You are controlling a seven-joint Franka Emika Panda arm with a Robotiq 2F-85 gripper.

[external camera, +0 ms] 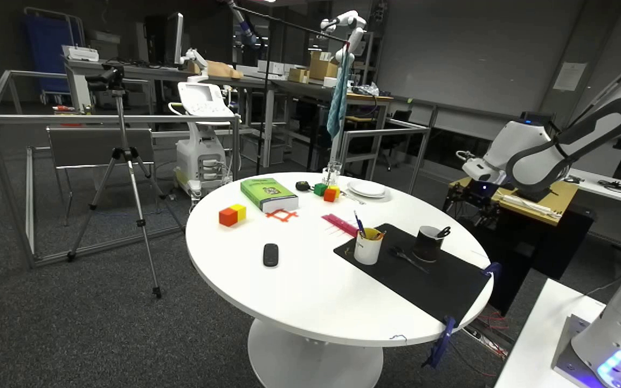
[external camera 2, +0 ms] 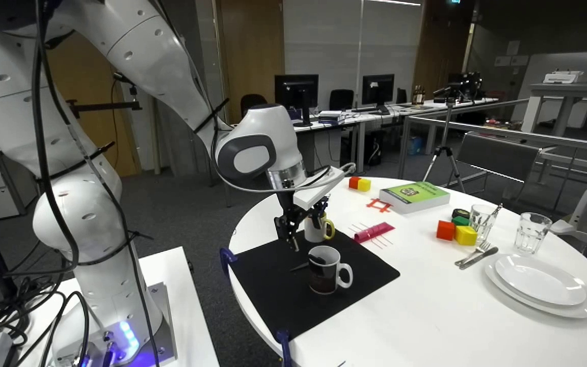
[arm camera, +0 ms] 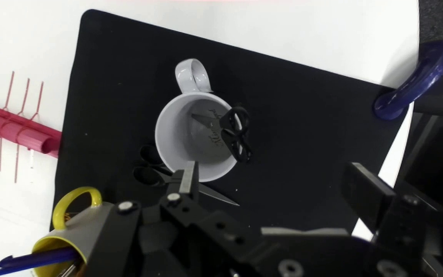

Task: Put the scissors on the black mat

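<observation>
You have bare black mat (arm camera: pixel 302 111) between the white-handled mug (arm camera: pixel 177 136) and a blue clamp (arm camera: pixel 417 89); a yellow-handled mug (arm camera: pixel 85 223) crowds one corner.

The rectangular black mat (arm camera: pixel 290 127) lies flat on the surface (external camera: pixel 299 291); one pair of black-handled scissors (arm camera: pixel 214 193) lies on it, another pair (arm camera: pixel 226 124) leans in a mug (arm camera: pixel 175 138) there, handles over the rim

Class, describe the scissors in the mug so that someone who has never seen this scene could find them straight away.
Start at the round white table and find the black mat at its edge. On that mat stands a white-handled mug. The scissors lean inside it, black handles poking past the rim, while the second pair lies flat on the mat.
</observation>
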